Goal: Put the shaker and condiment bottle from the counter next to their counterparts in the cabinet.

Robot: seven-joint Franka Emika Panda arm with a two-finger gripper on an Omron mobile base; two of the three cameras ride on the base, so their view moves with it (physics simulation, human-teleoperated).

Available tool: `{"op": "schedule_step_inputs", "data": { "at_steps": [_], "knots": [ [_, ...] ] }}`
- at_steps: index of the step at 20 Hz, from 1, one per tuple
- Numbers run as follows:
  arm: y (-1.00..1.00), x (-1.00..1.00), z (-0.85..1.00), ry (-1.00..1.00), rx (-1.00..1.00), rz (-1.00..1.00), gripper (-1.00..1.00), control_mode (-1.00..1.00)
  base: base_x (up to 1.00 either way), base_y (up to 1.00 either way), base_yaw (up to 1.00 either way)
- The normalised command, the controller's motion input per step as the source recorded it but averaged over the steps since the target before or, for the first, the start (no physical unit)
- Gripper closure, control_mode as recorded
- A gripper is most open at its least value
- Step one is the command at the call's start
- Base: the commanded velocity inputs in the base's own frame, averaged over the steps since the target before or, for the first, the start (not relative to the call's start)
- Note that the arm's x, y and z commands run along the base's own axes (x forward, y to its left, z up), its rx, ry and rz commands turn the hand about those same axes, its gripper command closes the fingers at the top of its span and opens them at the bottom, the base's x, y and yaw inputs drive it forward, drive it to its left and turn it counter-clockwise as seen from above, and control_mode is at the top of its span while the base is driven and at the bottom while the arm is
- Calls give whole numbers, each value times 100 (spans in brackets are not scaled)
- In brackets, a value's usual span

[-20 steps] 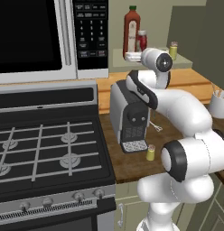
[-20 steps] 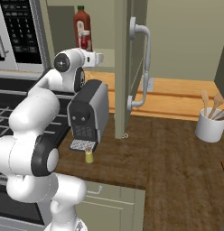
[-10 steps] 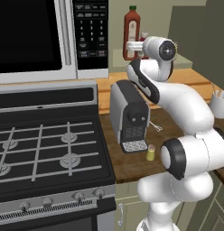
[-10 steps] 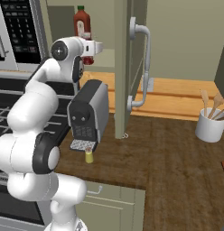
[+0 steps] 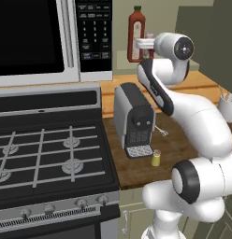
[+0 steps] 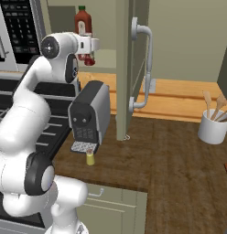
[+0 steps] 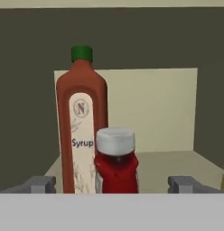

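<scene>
Condiment bottle (image 7: pixel 116 161), small and red with a white cap, stands on the cabinet (image 7: pixel 154 169) shelf, right beside the tall syrup bottle (image 7: pixel 81 122) and a bit in front of it. The pincer (image 7: pixel 114 184) sits just in front of the small bottle with its two fingers (image 7: pixel 39 184) spread wide apart, one on each side. They do not touch it and hold nothing. A second ago the hand was already up at the shelf, just a little lower. The shaker (image 5: pixel 156 158) is down on the counter (image 5: pixel 183 144), near its front edge, just in front of the coffee machine (image 5: pixel 133 120).
</scene>
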Motion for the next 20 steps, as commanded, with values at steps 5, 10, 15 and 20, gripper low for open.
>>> {"op": "schedule_step_inputs", "data": {
  "at_steps": [5,10,15,20],
  "knots": [
    [3,-86,0,-11,0,0,-100,-100,0,0,0],
    [11,-90,13,-2,0,-7,-100,-100,0,0,0],
    [28,-66,14,3,0,-21,-100,-100,0,0,0],
    [23,-77,-15,0,-1,-30,-100,-100,0,0,0]
  ]
}}
